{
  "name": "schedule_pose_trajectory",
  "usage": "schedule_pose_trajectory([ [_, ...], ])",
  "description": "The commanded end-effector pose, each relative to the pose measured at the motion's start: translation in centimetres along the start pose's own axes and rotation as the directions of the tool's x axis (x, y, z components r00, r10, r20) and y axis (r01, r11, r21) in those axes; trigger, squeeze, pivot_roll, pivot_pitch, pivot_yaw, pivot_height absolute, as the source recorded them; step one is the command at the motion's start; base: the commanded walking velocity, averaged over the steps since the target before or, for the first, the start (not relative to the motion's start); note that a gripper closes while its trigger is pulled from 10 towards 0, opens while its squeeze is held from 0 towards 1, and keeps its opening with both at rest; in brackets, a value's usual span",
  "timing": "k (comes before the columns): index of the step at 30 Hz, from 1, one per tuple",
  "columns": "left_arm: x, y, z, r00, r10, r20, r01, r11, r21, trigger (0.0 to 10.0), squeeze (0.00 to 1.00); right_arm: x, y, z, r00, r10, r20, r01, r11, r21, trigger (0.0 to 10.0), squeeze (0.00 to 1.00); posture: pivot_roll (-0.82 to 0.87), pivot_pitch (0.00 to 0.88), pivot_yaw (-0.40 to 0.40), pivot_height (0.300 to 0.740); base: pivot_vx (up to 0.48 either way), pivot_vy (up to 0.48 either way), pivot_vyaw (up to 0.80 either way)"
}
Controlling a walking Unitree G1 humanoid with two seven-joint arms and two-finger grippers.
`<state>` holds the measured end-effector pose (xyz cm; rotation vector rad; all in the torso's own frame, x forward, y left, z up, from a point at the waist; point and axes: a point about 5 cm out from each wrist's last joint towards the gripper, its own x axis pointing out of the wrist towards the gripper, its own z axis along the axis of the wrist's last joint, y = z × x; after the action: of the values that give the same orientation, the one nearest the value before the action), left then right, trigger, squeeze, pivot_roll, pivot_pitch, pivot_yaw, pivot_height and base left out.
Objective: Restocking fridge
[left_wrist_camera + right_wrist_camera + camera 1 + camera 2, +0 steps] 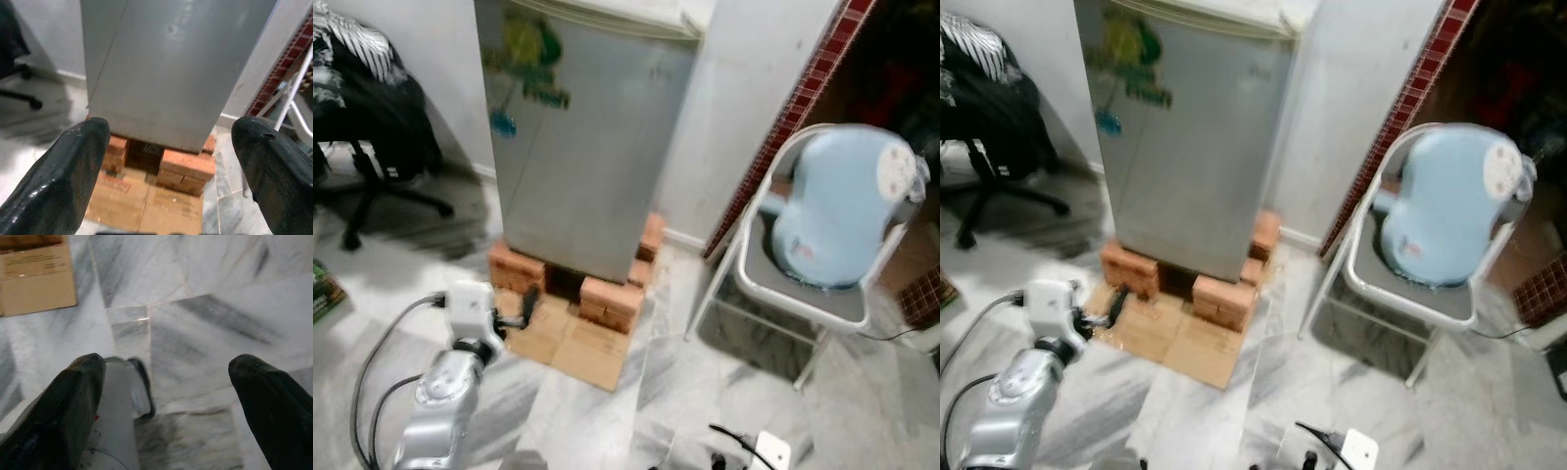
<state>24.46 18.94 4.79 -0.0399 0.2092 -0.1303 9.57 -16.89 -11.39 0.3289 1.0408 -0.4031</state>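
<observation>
Silver fridge stands door closed on red bricks, flattened cardboard on the marble floor before it. Left end effector raised low, fingers spread wide, aimed at the fridge base, not touching. Right end effector spread over bare marble, nothing between its fingers. Folding chair to the right carries a pale blue object. Black office chair to the left.
</observation>
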Motion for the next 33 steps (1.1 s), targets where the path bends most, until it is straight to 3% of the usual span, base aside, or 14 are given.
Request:
schedule_pose_trajectory([
  [1,0.3,-1.2,-0.1,0.999,-0.033,-0.006,0.033,0.999,-0.009,10.0,0.00,-5.9,16.1,23.9,0.471,0.682,0.560,-0.385,0.730,-0.566,10.0,0.00,0.06,0.000,-0.121,0.740,0.000,0.480,0.00],
  [21,0.5,-0.2,0.3,1.000,-0.001,0.018,0.002,1.000,-0.021,10.0,0.00,-5.7,15.5,23.7,0.483,0.673,0.560,-0.369,0.737,-0.567,10.0,0.00,0.06,0.000,-0.117,0.740,0.000,0.480,0.00],
  [33,0.4,0.1,0.7,0.999,-0.002,0.047,0.004,0.999,-0.043,10.0,0.00,-5.3,15.2,23.3,0.499,0.667,0.553,-0.357,0.739,-0.571,10.0,0.00,0.06,0.000,-0.112,0.740,0.126,0.089,0.00],
])
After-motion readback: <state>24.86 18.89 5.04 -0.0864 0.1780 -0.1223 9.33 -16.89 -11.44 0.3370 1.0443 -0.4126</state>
